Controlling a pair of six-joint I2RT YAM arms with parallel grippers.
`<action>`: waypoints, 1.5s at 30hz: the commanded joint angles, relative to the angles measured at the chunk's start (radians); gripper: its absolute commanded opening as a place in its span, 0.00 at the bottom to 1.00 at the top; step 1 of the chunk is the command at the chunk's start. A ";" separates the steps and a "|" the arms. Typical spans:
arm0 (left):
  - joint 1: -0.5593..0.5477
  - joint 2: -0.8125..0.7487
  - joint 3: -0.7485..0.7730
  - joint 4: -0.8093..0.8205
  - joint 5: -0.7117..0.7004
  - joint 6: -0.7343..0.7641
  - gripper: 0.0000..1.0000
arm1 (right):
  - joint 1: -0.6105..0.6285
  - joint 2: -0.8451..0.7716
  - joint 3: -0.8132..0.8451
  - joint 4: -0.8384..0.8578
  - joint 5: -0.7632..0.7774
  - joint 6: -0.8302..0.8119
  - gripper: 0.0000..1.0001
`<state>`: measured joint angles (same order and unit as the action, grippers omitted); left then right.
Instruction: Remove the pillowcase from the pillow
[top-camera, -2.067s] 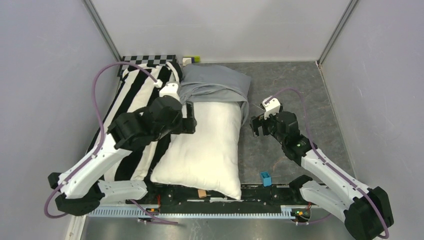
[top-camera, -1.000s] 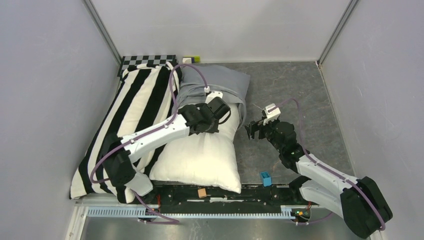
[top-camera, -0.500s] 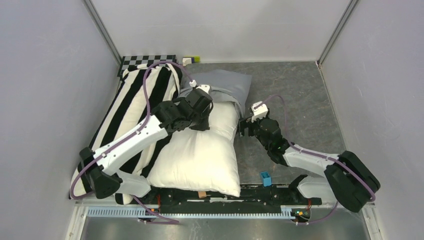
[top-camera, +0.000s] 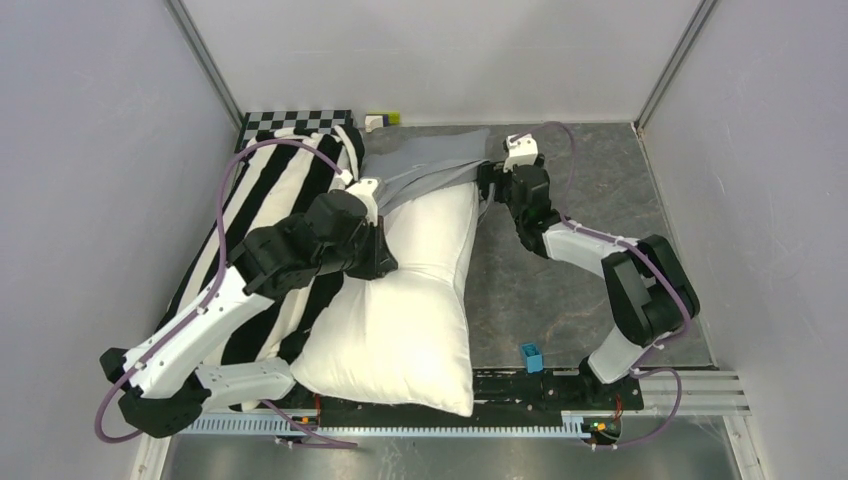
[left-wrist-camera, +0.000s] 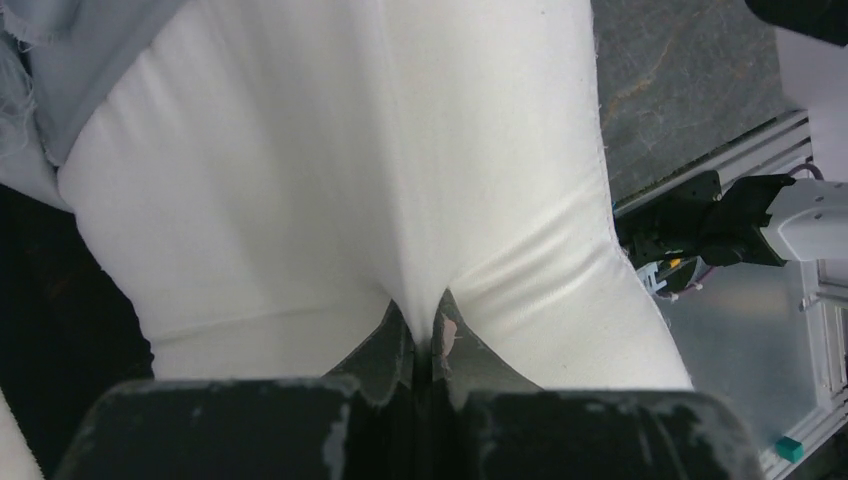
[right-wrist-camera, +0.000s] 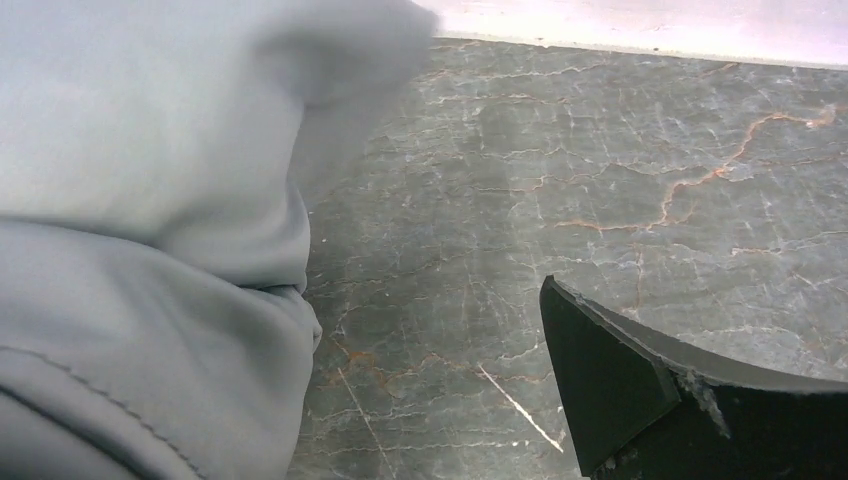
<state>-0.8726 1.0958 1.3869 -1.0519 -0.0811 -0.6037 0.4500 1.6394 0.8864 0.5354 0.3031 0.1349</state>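
Observation:
The white pillow (top-camera: 410, 300) lies lengthwise in the middle, and its far end is still inside the light blue-grey pillowcase (top-camera: 430, 158). My left gripper (top-camera: 377, 258) is shut on a pinched fold of the pillow (left-wrist-camera: 330, 180) at its left side. In the left wrist view the pillowcase (left-wrist-camera: 90, 60) shows at the top left corner. My right gripper (top-camera: 489, 182) stands open at the pillowcase's right edge. In the right wrist view only one finger (right-wrist-camera: 620, 390) shows. The pillowcase (right-wrist-camera: 130, 250) fills the left side and hides the other finger.
A long black-and-white striped pillow (top-camera: 265, 215) lies along the left wall. A checkerboard (top-camera: 300, 118) and a small yellow-green item (top-camera: 382, 119) sit at the back. A small blue block (top-camera: 530, 356) stands by the front rail (top-camera: 520, 385). Grey walls close in on both sides.
My left gripper has drawn back toward the near left with the pillow in it, and the pillow has slid nearer. My right gripper has swung away to the pillowcase's far right edge. The pillowcase now lies stretched flatter.

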 joint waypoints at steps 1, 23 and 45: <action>-0.016 -0.087 -0.058 -0.068 0.154 0.016 0.02 | -0.067 0.062 0.088 -0.034 0.026 0.015 0.98; 0.000 0.153 -0.118 0.263 0.091 0.008 0.02 | -0.117 -0.330 -0.116 -0.511 -0.695 -0.051 0.98; -0.107 0.455 0.075 0.552 0.257 -0.049 0.59 | -0.118 -0.886 -0.183 -0.738 -0.457 0.100 0.98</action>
<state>-0.9691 1.5356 1.3155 -0.5167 0.1795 -0.7036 0.3317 0.7982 0.6312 -0.1509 -0.2050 0.2203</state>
